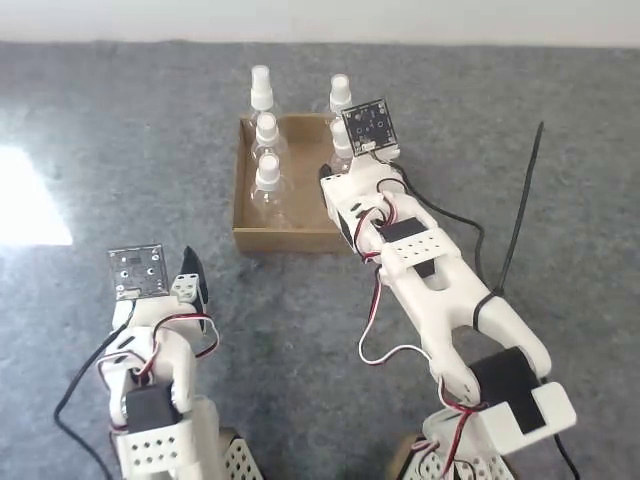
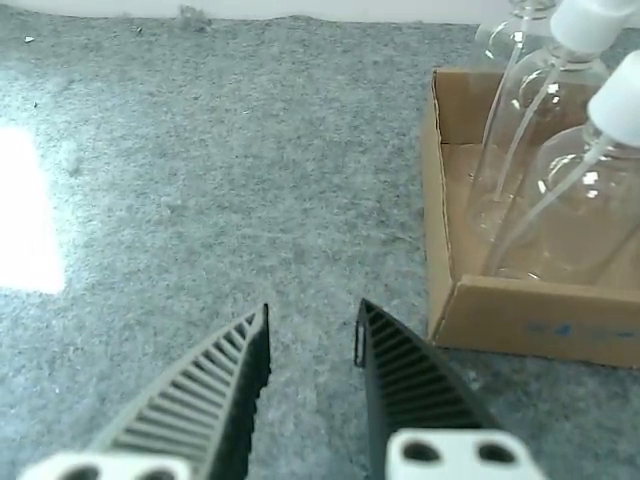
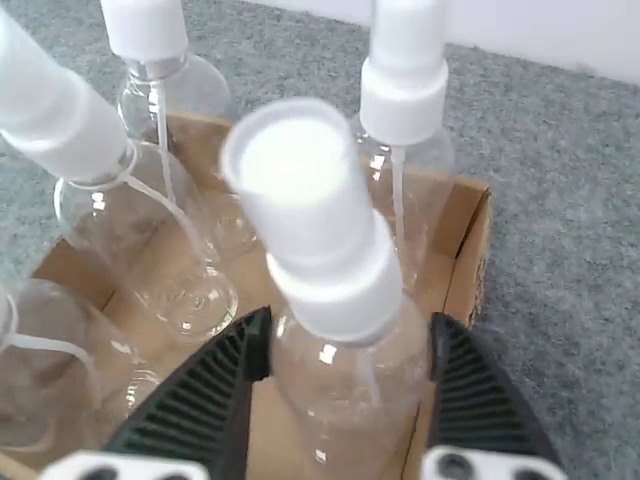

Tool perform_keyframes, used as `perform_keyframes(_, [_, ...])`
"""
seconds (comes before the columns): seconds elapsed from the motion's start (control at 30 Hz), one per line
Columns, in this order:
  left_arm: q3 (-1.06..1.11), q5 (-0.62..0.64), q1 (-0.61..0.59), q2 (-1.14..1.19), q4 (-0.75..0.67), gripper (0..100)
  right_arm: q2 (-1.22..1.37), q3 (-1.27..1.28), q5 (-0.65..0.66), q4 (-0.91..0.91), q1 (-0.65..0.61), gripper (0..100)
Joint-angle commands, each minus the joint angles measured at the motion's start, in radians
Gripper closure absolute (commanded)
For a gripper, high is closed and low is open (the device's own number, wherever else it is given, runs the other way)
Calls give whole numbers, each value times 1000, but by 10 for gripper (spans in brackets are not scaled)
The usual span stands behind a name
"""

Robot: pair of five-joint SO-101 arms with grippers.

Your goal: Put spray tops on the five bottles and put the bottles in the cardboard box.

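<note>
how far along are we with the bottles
Done: all five bottles wear spray tops, and all stand in the cardboard box. In hand: the right gripper sits around one boxed bottle. To do: no bottles are left to box. The left gripper is open, empty.

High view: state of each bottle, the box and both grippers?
Cardboard box: open-topped, five bottles inside.
Front bottle: capped, upright, in box.
Middle bottle: capped, upright, in box.
Front-right bottle: capped, upright, in box.
Back-left bottle: capped, upright, in box.
Back-right bottle: capped, upright, in box.
Right gripper: fingers opening around Front-right bottle.
Left gripper: fingers open, empty.
</note>
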Motion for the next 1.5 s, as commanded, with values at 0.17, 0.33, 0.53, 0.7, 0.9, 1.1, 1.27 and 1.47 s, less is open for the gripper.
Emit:
perform_keyframes(0.17, [-10, -8, 3, -12, -31, 869, -5, -37, -9, -10, -12, 753])
perform_keyframes(0.33, [-10, -8, 3, -12, -31, 869, -5, -37, -5, -1, -19, 753])
perform_keyframes(0.53, [-10, -8, 3, -12, -31, 869, -13, -41, -3, 18, -18, 752])
perform_keyframes(0.7, [-10, -8, 3, -12, -31, 869, -15, -38, -3, 27, -19, 742])
perform_keyframes(0.9, [-10, -8, 3, -12, -31, 869, -16, -44, -8, 101, -44, 673])
perform_keyframes(1.1, [-10, -8, 3, -12, -31, 869, -16, -44, -8, 104, -68, 673])
perform_keyframes(1.27, [-10, -8, 3, -12, -31, 869, -18, -44, -8, 104, -59, 673])
perform_keyframes(1.47, [-10, -8, 2, -12, -31, 869, -108, -8, -6, 157, -59, 673])
